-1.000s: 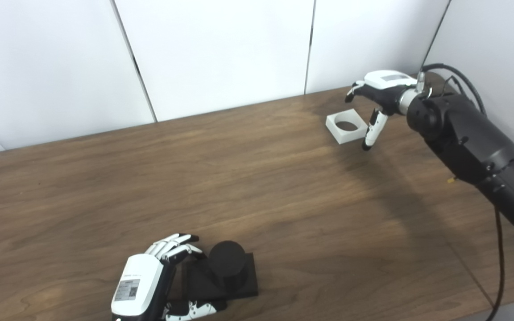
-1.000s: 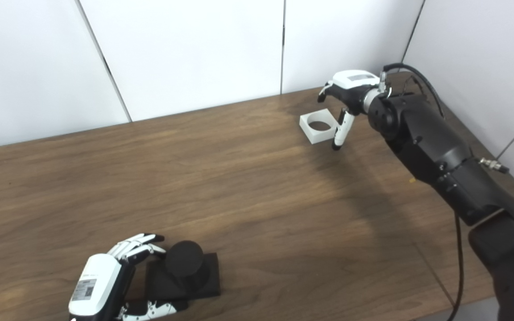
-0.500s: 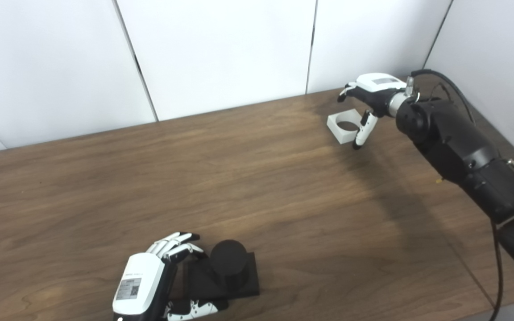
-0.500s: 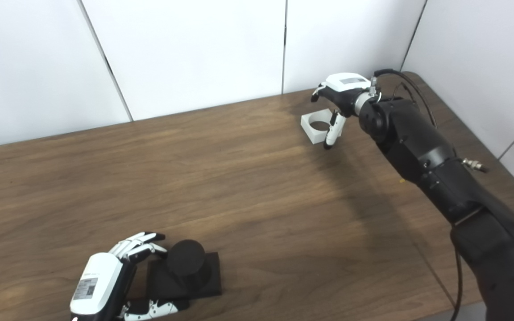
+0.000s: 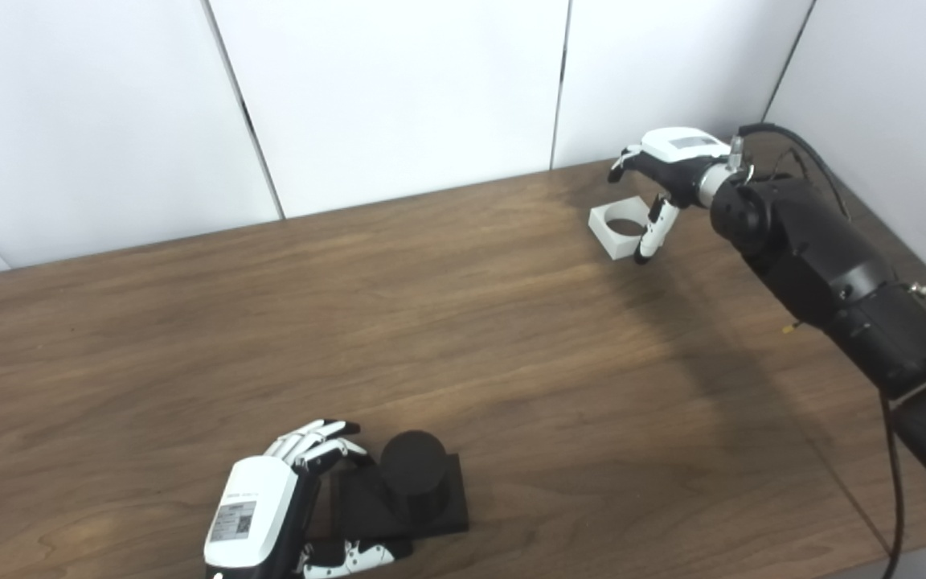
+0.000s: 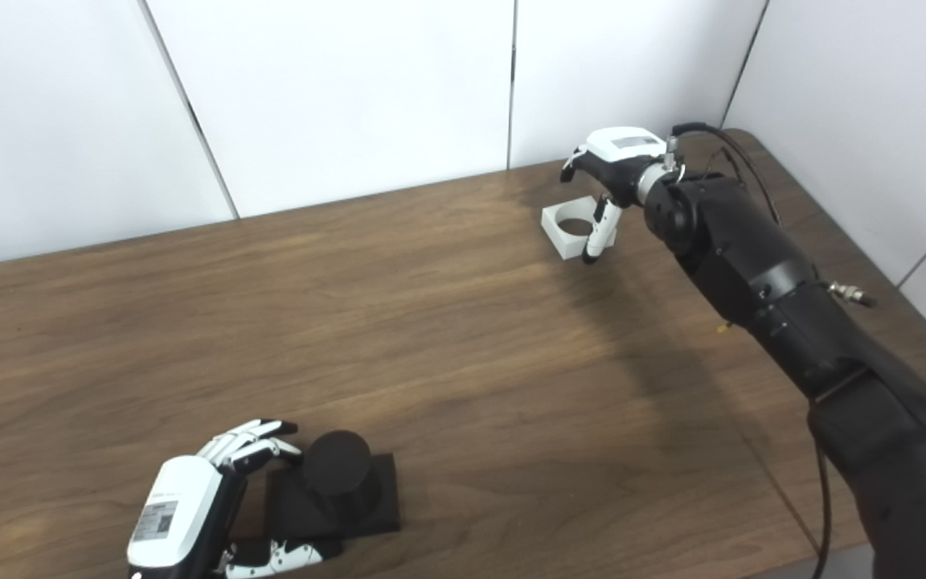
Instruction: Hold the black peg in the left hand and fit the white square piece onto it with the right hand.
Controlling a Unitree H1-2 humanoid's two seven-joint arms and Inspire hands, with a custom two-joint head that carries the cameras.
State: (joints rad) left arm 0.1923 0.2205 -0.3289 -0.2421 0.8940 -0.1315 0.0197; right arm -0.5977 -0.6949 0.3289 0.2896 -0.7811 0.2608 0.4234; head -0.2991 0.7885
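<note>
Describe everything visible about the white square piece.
The white square piece is a matte, plastic-looking block with a round through-hole showing the table inside. It lies flat on the wooden table at the far right, near the wall. The right hand arches over it, fingers apart, thumb by its near-right corner; actual contact cannot be told.

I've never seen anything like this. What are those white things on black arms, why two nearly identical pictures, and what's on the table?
They are a humanoid robot's two hands. Both pictures come from cameras side by side on its head, so they show one scene from slightly different spots. On the wooden table lie a black peg on a flat black base and, far off, a white square piece with a round hole. The left hand is curled around the peg's base. The right hand is open over the white piece, thumb beside it. Only the left holds anything yet.
</note>
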